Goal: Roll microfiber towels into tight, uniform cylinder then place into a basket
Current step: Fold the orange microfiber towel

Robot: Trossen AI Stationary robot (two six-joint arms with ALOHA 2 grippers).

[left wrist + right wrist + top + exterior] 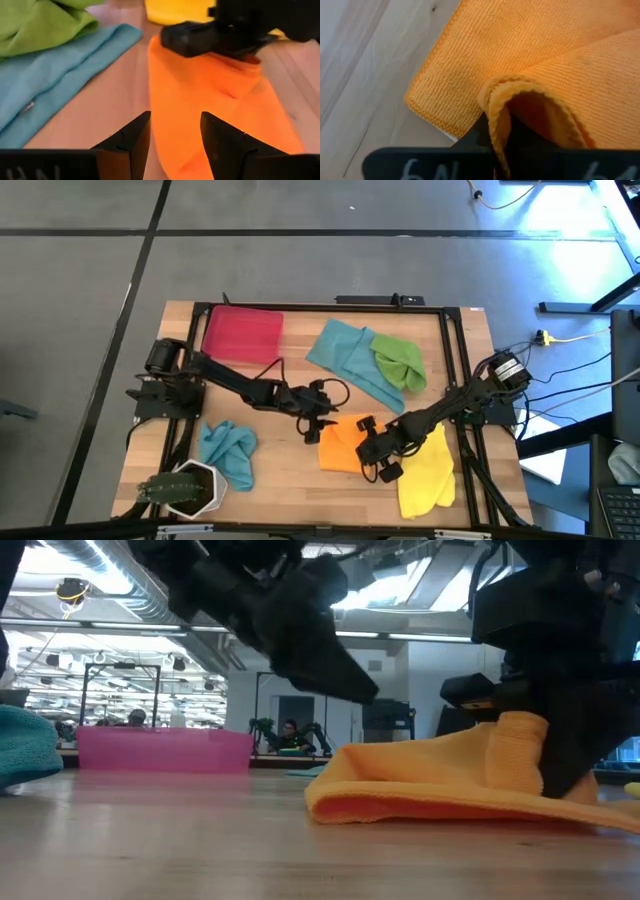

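Note:
The orange towel (340, 445) lies bunched on the table's middle near part, and also shows in the low view (420, 790). My right gripper (372, 450) is shut on a raised fold of it. My left gripper (175, 135) is open, hangs above the table beside the towel's left edge and touches nothing. It also shows in the high view (312, 425). One teal towel (350, 358) lies far, with the green towel (400, 362) on it. A second teal towel (228, 452) lies near left. The yellow towel (430, 475) lies near right. The red basket (243, 332) stands far left. My right gripper pinches a doubled-over edge of the orange towel (495, 100) between its two fingers, at the towel's right part. The pinched fold (515, 750) stands up above the table. The rest of the towel lies slack on the wood.
A white pot with a plant (190, 488) stands at the near left corner. A black frame (320, 305) borders the wooden table. Bare wood (290, 480) shows between the near teal towel and the orange towel.

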